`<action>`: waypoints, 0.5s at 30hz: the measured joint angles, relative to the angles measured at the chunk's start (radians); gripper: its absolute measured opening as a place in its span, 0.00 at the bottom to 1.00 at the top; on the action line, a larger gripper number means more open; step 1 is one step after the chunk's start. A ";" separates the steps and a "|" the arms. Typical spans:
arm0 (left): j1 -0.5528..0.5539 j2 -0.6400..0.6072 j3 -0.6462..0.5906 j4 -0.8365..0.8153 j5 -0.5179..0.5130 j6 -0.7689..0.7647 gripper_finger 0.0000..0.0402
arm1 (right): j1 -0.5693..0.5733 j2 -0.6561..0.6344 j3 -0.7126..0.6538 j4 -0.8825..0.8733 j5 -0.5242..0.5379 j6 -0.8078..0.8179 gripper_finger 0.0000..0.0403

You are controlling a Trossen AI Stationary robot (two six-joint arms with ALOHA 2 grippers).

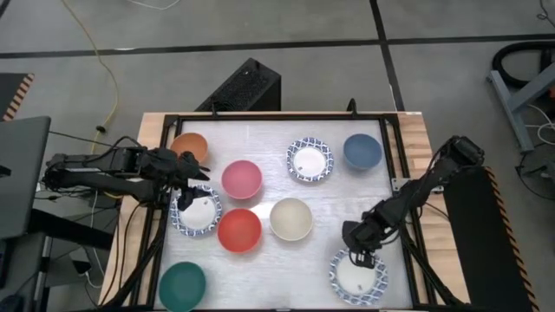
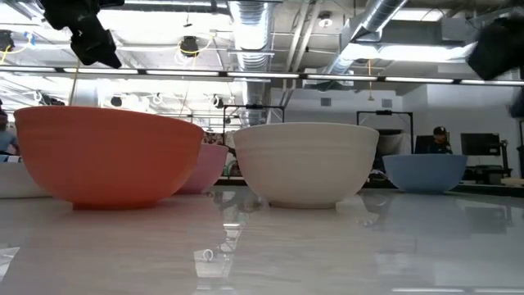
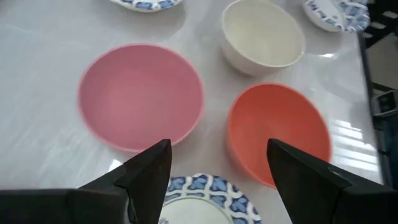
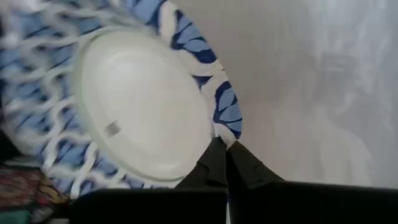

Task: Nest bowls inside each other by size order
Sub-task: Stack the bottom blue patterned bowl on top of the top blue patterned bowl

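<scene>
Right gripper [image 4: 225,149] jaws pinch patterned bowl [image 4: 134,102] rim, wrist-only | left gripper [image 1: 192,178] jaws apart

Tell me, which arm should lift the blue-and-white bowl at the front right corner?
The right arm, probably. Its tool is already pinched shut on the rim of that blue-and-white bowl. The left tool hangs open over another patterned bowl across the table, much farther away.

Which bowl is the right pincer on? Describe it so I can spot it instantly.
Go to the table's near right corner in the high view. The white bowl with a blue-patterned rim sits there alone, the right pincer shut on its rim. The other two patterned bowls lie at the left and far middle.
</scene>
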 joint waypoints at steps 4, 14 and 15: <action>0.000 0.000 0.000 -0.029 -0.045 -0.001 0.63 | -0.065 -0.048 0.061 -0.010 0.025 -0.044 0.01; 0.000 0.000 0.000 -0.039 -0.074 0.042 0.63 | -0.289 -0.206 0.254 -0.212 0.165 -0.075 0.01; 0.000 0.000 0.000 -0.039 -0.074 0.042 0.63 | -0.311 -0.220 0.270 -0.236 0.182 -0.078 0.01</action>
